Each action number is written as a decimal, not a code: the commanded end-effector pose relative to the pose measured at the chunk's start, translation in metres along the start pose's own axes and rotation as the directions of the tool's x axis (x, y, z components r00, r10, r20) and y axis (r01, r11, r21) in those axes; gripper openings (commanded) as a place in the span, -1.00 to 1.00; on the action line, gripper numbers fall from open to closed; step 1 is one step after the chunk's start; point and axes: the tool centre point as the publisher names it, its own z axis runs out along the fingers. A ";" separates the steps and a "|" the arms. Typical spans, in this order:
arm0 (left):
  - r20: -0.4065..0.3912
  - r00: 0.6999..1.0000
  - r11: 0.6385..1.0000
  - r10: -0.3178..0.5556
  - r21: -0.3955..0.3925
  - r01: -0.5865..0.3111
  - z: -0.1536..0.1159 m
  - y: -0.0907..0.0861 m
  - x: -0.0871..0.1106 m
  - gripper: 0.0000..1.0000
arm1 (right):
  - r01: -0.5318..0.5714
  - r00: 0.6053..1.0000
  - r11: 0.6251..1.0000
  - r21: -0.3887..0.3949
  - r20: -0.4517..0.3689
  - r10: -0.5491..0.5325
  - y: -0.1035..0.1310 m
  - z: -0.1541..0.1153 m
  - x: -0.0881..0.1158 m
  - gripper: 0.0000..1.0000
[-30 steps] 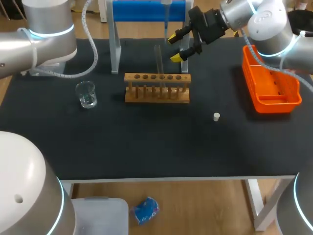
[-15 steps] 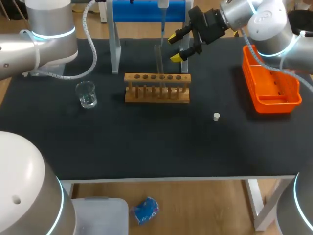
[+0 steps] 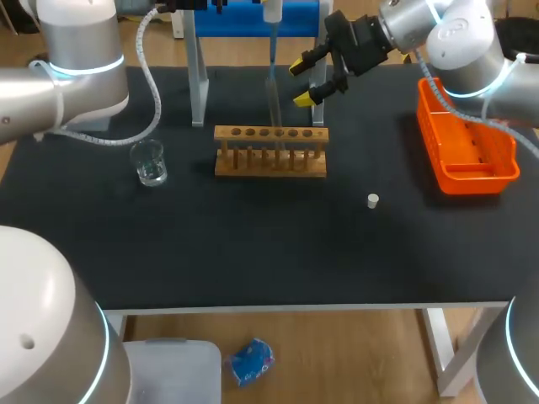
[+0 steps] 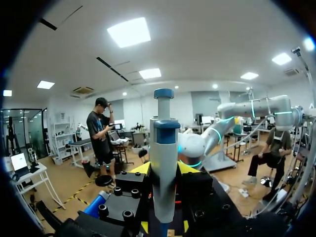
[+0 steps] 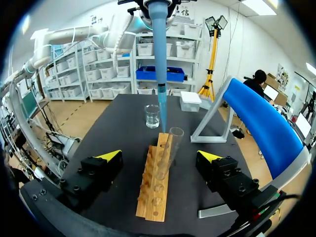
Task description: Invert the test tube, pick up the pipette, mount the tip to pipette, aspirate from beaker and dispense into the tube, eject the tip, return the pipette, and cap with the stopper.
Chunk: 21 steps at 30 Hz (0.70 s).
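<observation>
My left gripper (image 4: 163, 173) is shut on the pipette (image 4: 164, 168), grey-bodied with a blue plunger. In the head view the pipette (image 3: 272, 12) hangs at the back, its pale blue tip (image 3: 272, 59) pointing down over the clear test tube (image 3: 273, 99), which stands upright in the wooden rack (image 3: 269, 151). In the right wrist view the tip (image 5: 162, 111) ends close by the mouth of the tube (image 5: 169, 150). My right gripper (image 3: 307, 80) is open just right of the tube, with nothing in it. The beaker (image 3: 149, 162) stands left of the rack. The white stopper (image 3: 372, 200) lies at the front right.
An orange bin (image 3: 465, 172) stands at the table's right edge. The blue pipette stand (image 3: 244, 21) on grey legs rises behind the rack. Dark mat spreads in front of the rack.
My left arm has carried the pipette a little to the left, bringing its tip over the test tube. The right arm has kept still.
</observation>
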 end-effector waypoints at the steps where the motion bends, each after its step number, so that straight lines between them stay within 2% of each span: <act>1: 0.003 1.000 1.000 -0.001 0.008 0.001 0.001 0.002 0.000 -1.00 | 0.000 1.000 1.000 0.001 -0.005 0.000 0.000 -0.001 -0.001 1.00; 13: 0.014 1.000 1.000 0.026 0.000 -0.026 -0.001 -0.015 -0.002 -1.00 | 0.000 1.000 1.000 0.001 -0.005 0.000 0.000 -0.001 -0.001 1.00; 21: 0.019 1.000 1.000 0.018 0.010 -0.019 0.000 -0.005 -0.008 -1.00 | 0.000 1.000 1.000 0.001 -0.005 0.000 0.000 -0.001 -0.001 1.00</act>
